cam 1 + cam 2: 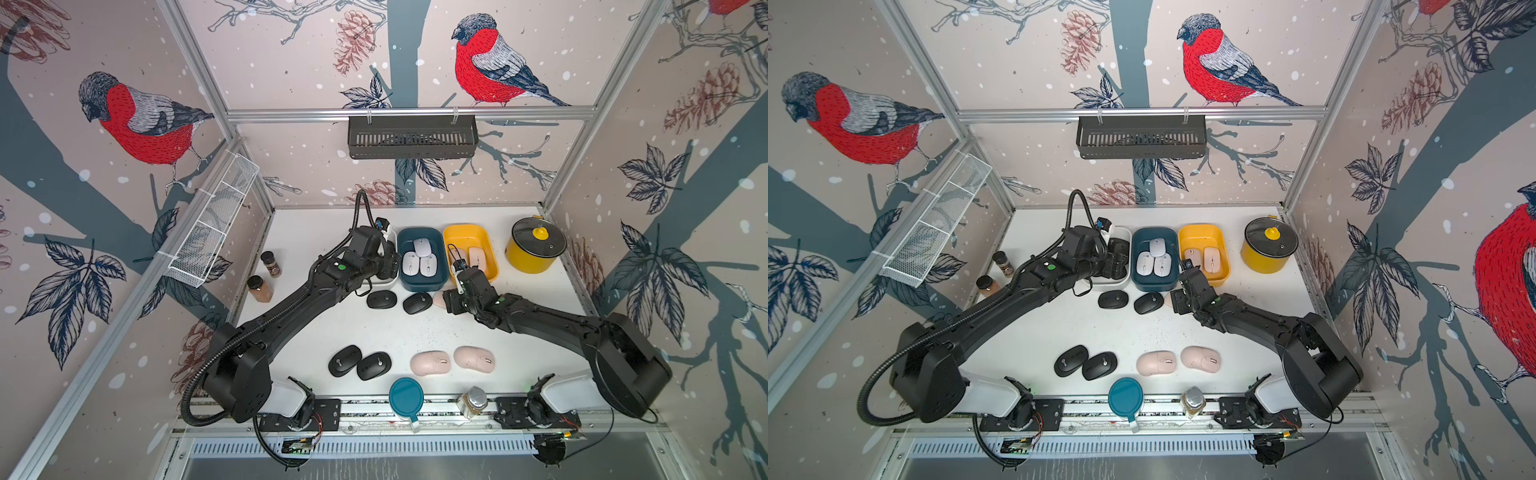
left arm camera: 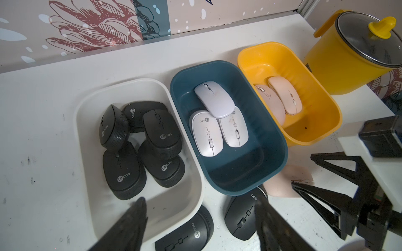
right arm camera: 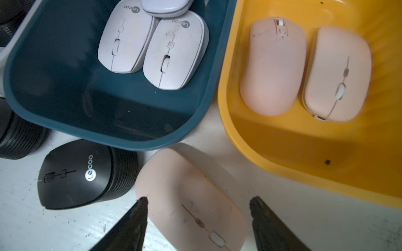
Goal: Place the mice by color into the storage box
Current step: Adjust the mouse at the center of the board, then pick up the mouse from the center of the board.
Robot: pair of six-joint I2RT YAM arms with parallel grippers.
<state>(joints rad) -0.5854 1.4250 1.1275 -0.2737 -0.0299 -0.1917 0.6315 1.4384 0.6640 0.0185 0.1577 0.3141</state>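
Three storage boxes stand in a row at the back. The white box (image 2: 87, 121) holds several black mice (image 2: 121, 171), the teal box (image 1: 422, 287) three white mice (image 1: 419, 259), the yellow box (image 1: 493, 253) two pink mice (image 3: 274, 65). My left gripper (image 2: 200, 203) hangs open over the white box's near rim, holding nothing. My right gripper (image 3: 198, 200) is open, its fingers on either side of a pink mouse (image 3: 174, 180) lying on the table in front of the teal box. Two black mice (image 1: 381, 299) (image 1: 417, 302) lie beside that pink mouse.
Near the front edge lie two black mice (image 1: 345, 360) and two pink mice (image 1: 431, 362). A yellow lidded pot (image 1: 536, 245) stands at the back right, two spice jars (image 1: 270, 264) at the left. A teal round lid (image 1: 406, 397) and a glass jar (image 1: 471, 401) sit on the front rail.
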